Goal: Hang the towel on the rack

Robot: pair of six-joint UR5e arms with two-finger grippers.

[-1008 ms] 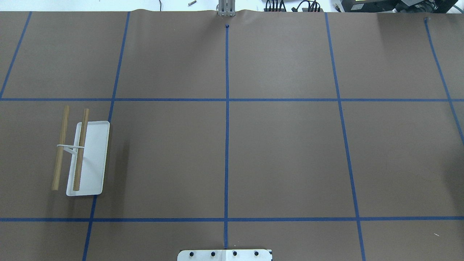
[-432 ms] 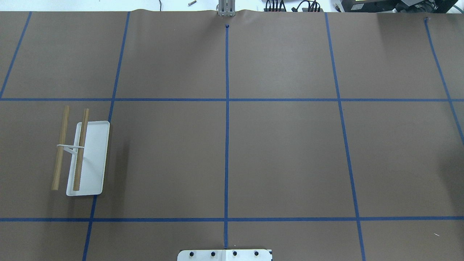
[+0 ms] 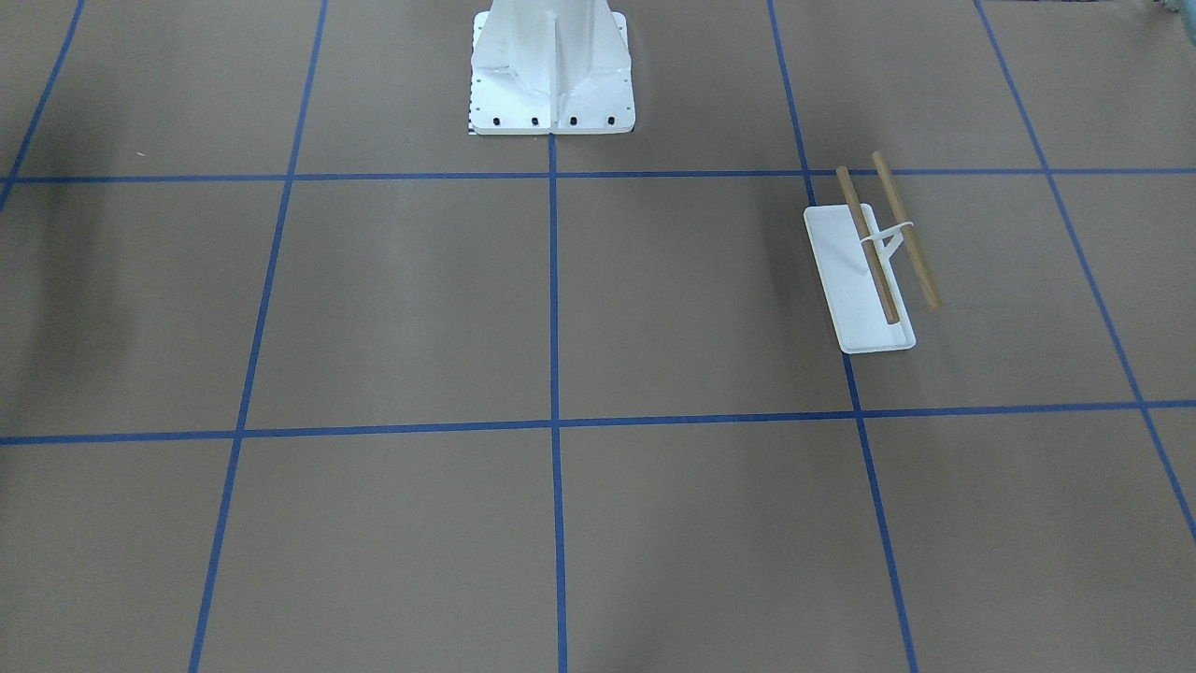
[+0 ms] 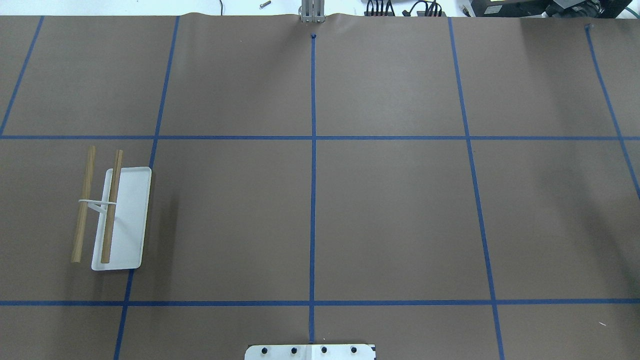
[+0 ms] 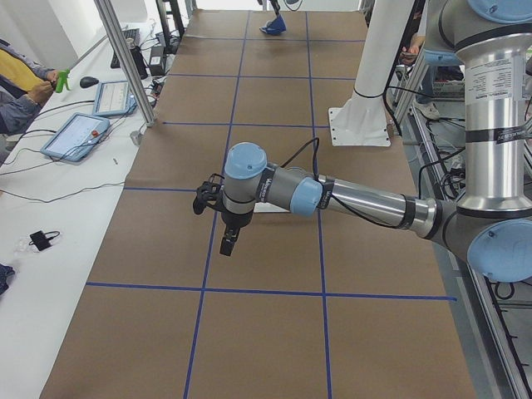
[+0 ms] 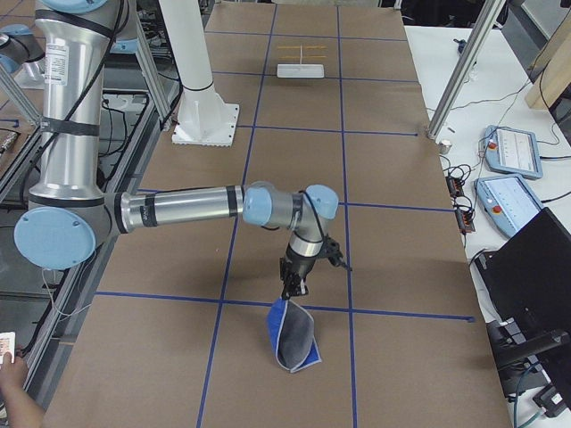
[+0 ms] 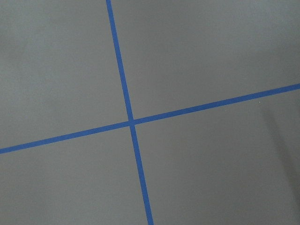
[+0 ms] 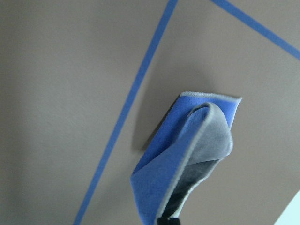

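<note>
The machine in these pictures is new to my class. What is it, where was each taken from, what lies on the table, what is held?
It is a robot with two arms at a brown-paper table marked with blue tape. Two pictures look down from above, two along the table from its ends, two from the wrists. A white rack with two wooden rods stands there, bare. The right gripper pinches a blue-and-grey cloth towel; the left gripper looks empty.

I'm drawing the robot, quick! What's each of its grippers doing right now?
Left gripper: open, empty.
Right gripper: closed, holding the towel.
</note>
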